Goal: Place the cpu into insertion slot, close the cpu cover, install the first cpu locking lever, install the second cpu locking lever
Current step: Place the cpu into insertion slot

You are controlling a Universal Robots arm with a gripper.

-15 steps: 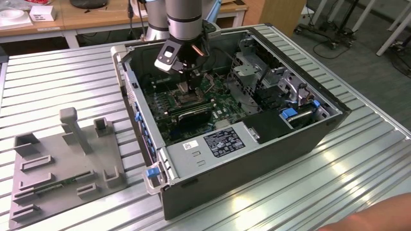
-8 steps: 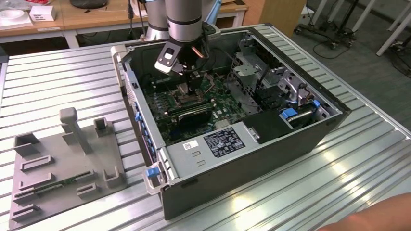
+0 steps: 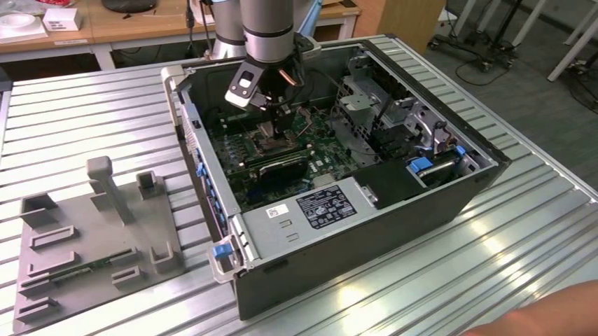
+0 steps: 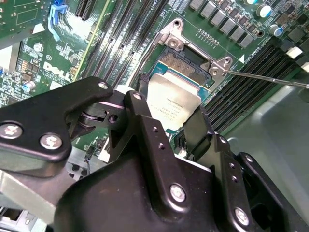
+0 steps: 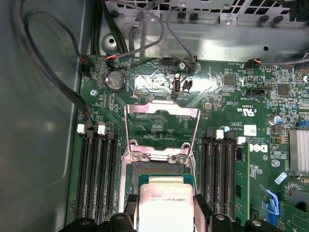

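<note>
My gripper (image 4: 170, 131) is shut on the cpu (image 4: 171, 101), a silver-topped square chip held by two opposite edges between the black fingers (image 4: 145, 126). The chip hangs just over the insertion slot (image 4: 186, 60), partly covering its dark pin field. In the first wrist view the cpu (image 5: 166, 203) sits in front of the insertion slot (image 5: 159, 169), and the cpu cover (image 5: 161, 110) stands swung open beyond it, a thin steel frame with a window. A thin locking lever (image 4: 265, 79) sticks out sideways, unlatched. In the exterior view the gripper (image 3: 271, 134) reaches down into the open computer case.
Long black memory slots (image 5: 99, 169) flank the socket on both sides. Black cables (image 5: 53, 72) run along the case wall. The case (image 3: 374, 224) lies open on a ribbed metal table, with a grey fixture (image 3: 94, 238) at the exterior view's left. A hand (image 3: 551, 315) shows at the lower right.
</note>
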